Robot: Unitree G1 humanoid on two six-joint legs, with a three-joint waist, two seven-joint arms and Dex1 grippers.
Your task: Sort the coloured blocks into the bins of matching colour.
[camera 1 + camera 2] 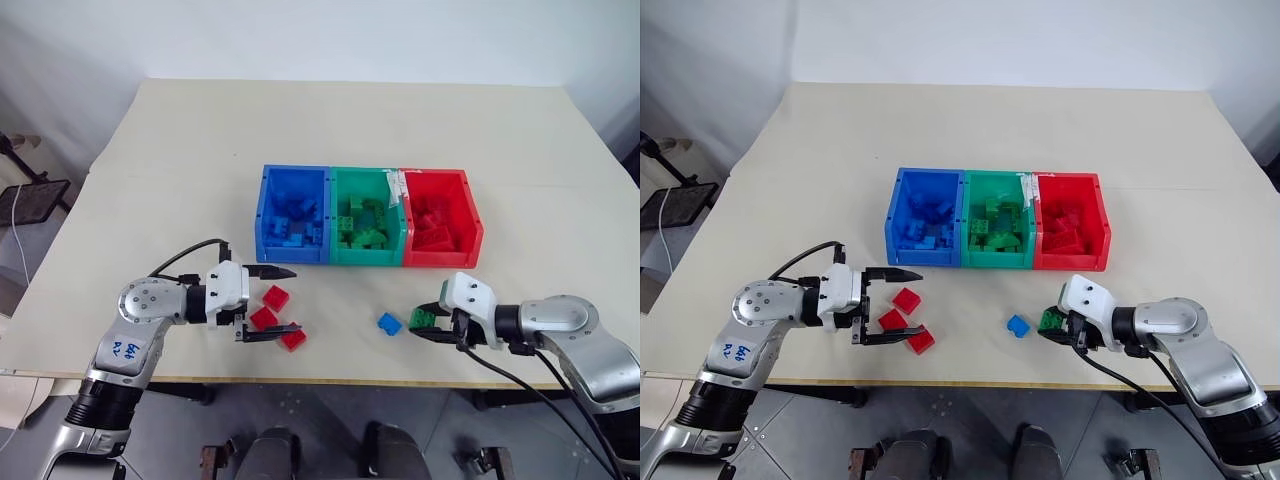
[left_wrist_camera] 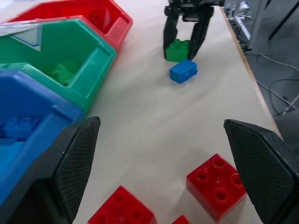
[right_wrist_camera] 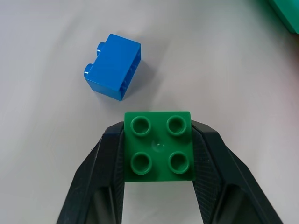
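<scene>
Now right pincer [image 3: 159, 154] clamped on green block [image 3: 160, 146]; left pincer [image 1: 272, 302] spread wide.

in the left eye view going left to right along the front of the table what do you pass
Left pincer open around the red blocks → lone blue block → green block between the fingers of the right pincer.

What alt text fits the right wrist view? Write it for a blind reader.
The right gripper has its two black fingers closed on a green block, studs up, on a pale table. A blue block lies on its side just beyond, apart from it.
</scene>
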